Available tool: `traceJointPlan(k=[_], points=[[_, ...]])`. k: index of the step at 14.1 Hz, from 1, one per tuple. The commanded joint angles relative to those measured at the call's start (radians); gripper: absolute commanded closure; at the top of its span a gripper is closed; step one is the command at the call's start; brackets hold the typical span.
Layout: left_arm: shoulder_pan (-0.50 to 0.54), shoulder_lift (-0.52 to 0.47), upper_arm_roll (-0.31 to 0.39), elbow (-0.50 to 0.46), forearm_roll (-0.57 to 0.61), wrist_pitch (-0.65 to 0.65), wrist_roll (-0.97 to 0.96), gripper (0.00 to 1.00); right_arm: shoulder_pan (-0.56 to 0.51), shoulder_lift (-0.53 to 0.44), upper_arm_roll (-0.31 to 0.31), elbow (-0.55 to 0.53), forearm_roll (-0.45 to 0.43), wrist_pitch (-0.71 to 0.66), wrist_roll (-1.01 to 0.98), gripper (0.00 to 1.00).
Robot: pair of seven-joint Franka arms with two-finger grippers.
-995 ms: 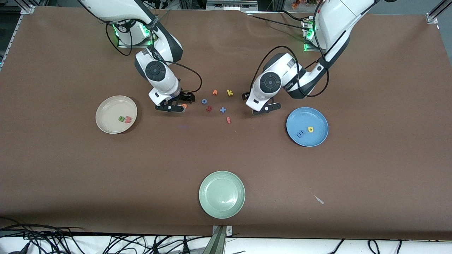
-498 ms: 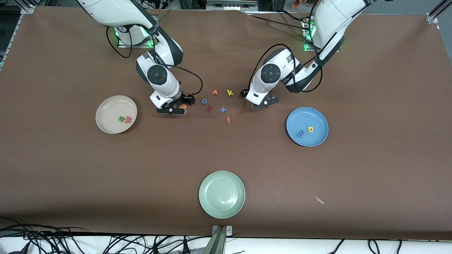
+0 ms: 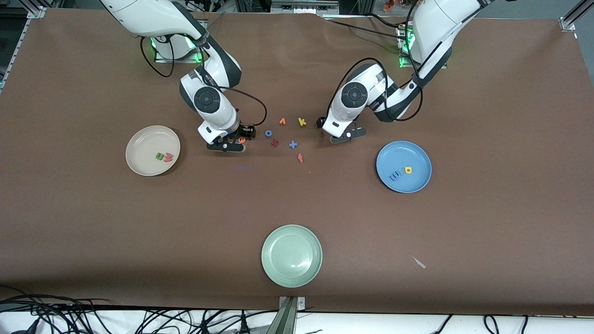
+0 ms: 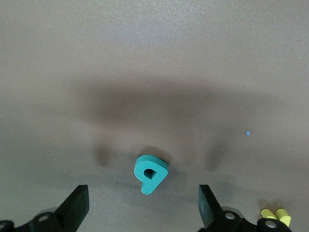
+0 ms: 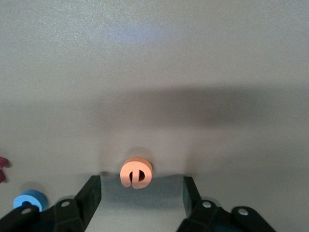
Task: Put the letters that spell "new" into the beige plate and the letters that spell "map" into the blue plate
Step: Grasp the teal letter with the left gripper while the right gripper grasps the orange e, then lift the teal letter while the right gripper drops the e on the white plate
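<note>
- You have the green n (image 3: 159,156) and red w (image 3: 168,157) in the beige plate (image 3: 139,144).
- Orange e (image 5: 136,173) and teal p (image 4: 150,173) lie flat on the table.
- Blue m (image 3: 395,176) and yellow a (image 3: 408,170) sit in the blue plate (image 3: 417,155).

plates (image 3: 144,144): 3 | foam letters (image 3: 302,122) in plates: 4 | loose on table (image 3: 93,232): 8 | arms (image 3: 211,99): 2

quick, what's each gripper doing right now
Left gripper: open, fingers either side of the teal p, not gripping.
Right gripper: open, fingers either side of the orange e, not gripping.
</note>
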Motion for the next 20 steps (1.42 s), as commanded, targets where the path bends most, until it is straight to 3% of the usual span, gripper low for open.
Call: traceJointPlan(k=[1,6,10,16,20], points=[[0.001,-0.035,0.001,-0.025,0.025,0.010,-0.022,0.04,-0.003,0.017,0.004,0.016,-0.023,0.012,0.008,0.34],[0.006,-0.036,0.003,-0.025,0.026,0.007,-0.020,0.19,-0.006,0.029,0.002,0.022,-0.023,0.032,0.002,0.39],[0.012,-0.036,0.005,-0.025,0.026,0.007,-0.011,0.20,-0.008,0.036,-0.004,0.028,-0.034,0.032,0.002,0.43],[0.013,-0.035,0.009,-0.021,0.067,0.005,-0.016,0.26,0.000,0.043,-0.004,0.028,-0.034,0.033,0.005,0.59],[0.006,-0.033,0.008,-0.025,0.068,0.007,-0.022,0.33,0.001,0.043,-0.004,0.030,-0.034,0.038,0.003,0.77]])
